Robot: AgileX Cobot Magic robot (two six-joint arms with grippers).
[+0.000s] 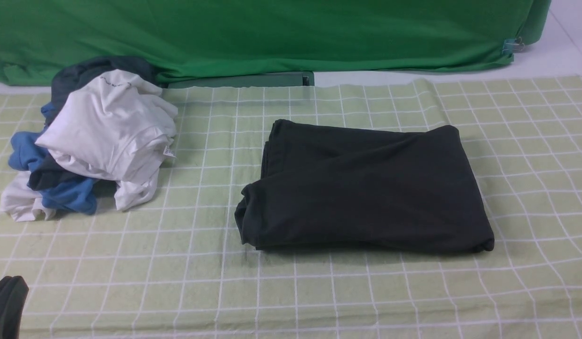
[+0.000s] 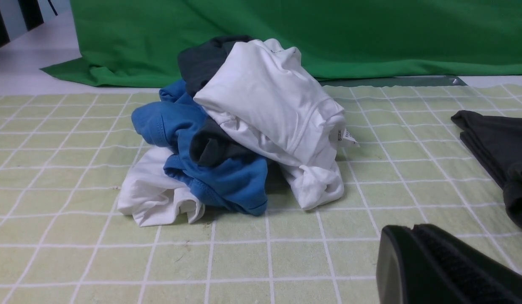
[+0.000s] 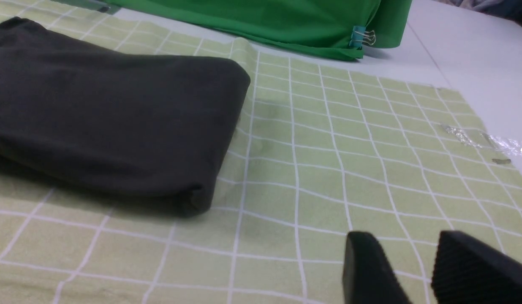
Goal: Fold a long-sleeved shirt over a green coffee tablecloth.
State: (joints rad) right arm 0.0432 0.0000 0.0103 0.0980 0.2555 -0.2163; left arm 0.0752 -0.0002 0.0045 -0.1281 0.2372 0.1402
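The long-sleeved shirt [image 1: 366, 188] lies folded into a thick black rectangle in the middle of the green coffee tablecloth [image 1: 178, 235], a pale yellow-green cloth with a white grid. No logo or label shows on the shirt. My left gripper [image 1: 6, 301] is low at the near left corner, shut and empty, well apart from the shirt. In the left wrist view its closed fingertips [image 2: 413, 228] hover over the tablecloth [image 2: 54, 190], with the shirt's edge [image 2: 497, 143] off to one side. My right gripper [image 3: 406, 240] stands open and empty over the cloth [image 3: 349, 160], clear of the shirt's corner [image 3: 104, 109].
A heap of white, blue and dark grey garments [image 1: 107, 127] sits at the far left of the cloth, also in the left wrist view [image 2: 261, 105]. A bright green fabric sheet [image 1: 272, 33] hangs along the back, held by a clip [image 3: 358, 37]. Clear tape [image 3: 485, 141] marks the cloth's right edge.
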